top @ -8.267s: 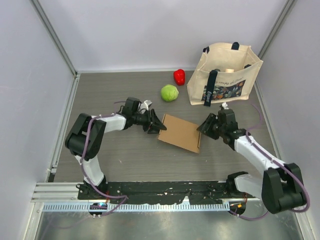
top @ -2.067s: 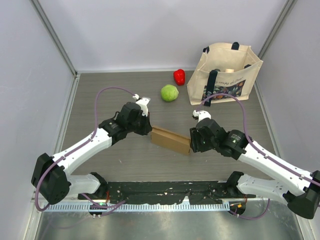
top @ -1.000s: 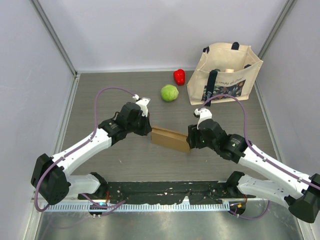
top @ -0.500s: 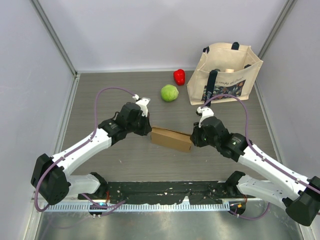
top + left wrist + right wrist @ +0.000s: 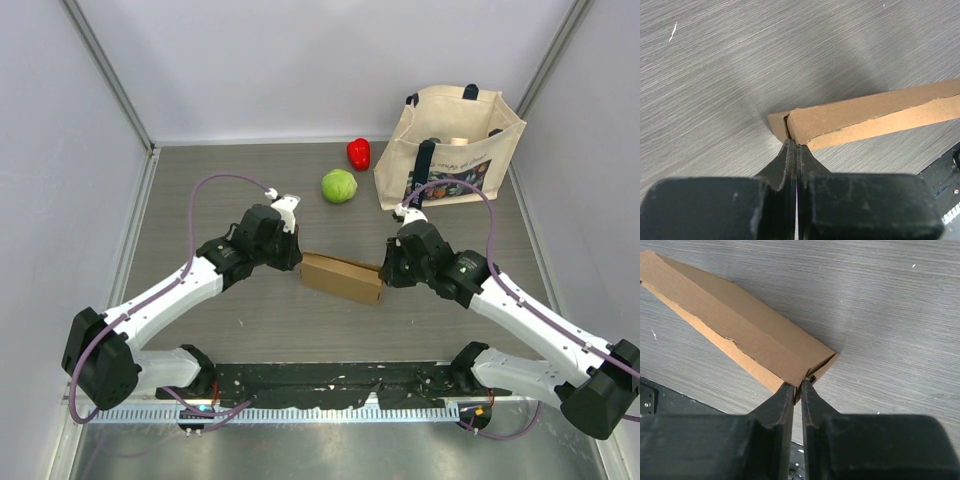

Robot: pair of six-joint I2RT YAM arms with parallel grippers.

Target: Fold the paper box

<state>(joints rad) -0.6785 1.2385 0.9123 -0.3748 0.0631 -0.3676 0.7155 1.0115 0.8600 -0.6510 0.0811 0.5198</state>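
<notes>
**Left gripper point(image 5: 297, 262) and right gripper point(image 5: 384, 272) pinch opposite ends of the folded-up paper box point(image 5: 342, 277)**

Across the grey table point(image 5: 220, 190), the two arms reach in from the near edge and meet at the middle, one at each end of the box. The beige tote bag point(image 5: 450, 140) stands well apart at the far right and plays no part here.

The paper box sits between the two grippers near the table's centre. It shows as a long brown box with depth, its panels standing at an angle to each other. From the left wrist, the fingers are pressed flat together with the box's corner at their tips, and they appear to nip the cardboard wall there. From the right wrist, the fingers stand almost closed with only a thin gap, and the other corner's edge is caught between the tips. Whether the box rests on the table or hangs just above it I cannot tell.

By my reading the task is at a late stage. The box is gripped at both ends, and it is already raised into a box shape. The walls stand up, but no flap is turned in, and no tab sits in a slot as far as these views show. Only tucking the flaps seems to remain.

A green cabbage point(image 5: 339, 186) and a red pepper point(image 5: 358, 153) lie beyond the box, untouched.
</notes>
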